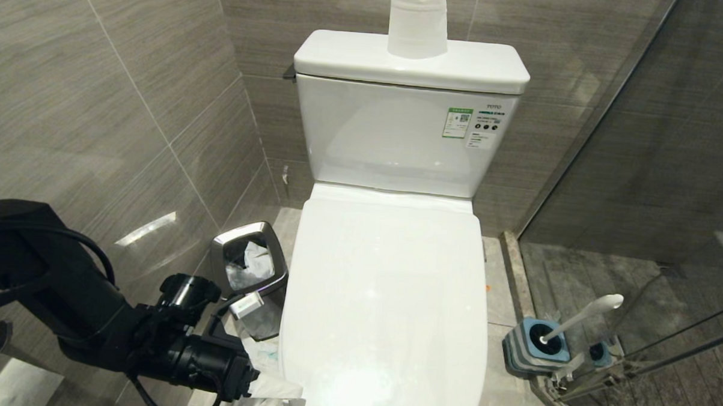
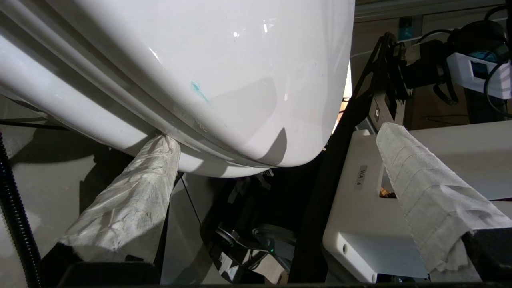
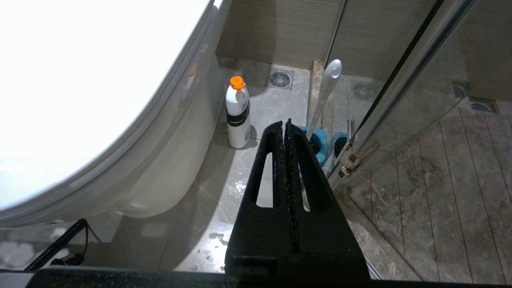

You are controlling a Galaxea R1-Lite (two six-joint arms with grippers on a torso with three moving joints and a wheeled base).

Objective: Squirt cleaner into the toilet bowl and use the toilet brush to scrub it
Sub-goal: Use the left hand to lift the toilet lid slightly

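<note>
White ceramic, the toilet bowl (image 1: 387, 324) is seen with its lid down. The left gripper (image 2: 276, 140), spread wide and empty, is held at its front-left edge. The right gripper (image 3: 286, 126) is pressed closed, empty. The toilet brush (image 1: 580, 317) is stood in its holder (image 1: 534, 347) on the floor's right side.

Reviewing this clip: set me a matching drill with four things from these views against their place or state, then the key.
1 toilet lid
2 toilet brush
3 cleaner bottle
4 waste bin

A lined, on the floor left of the toilet
B closed
C orange-capped, on the floor by the bowl
D standing in its holder near the glass

Pairs: 1-B, 2-D, 3-C, 4-A
</note>
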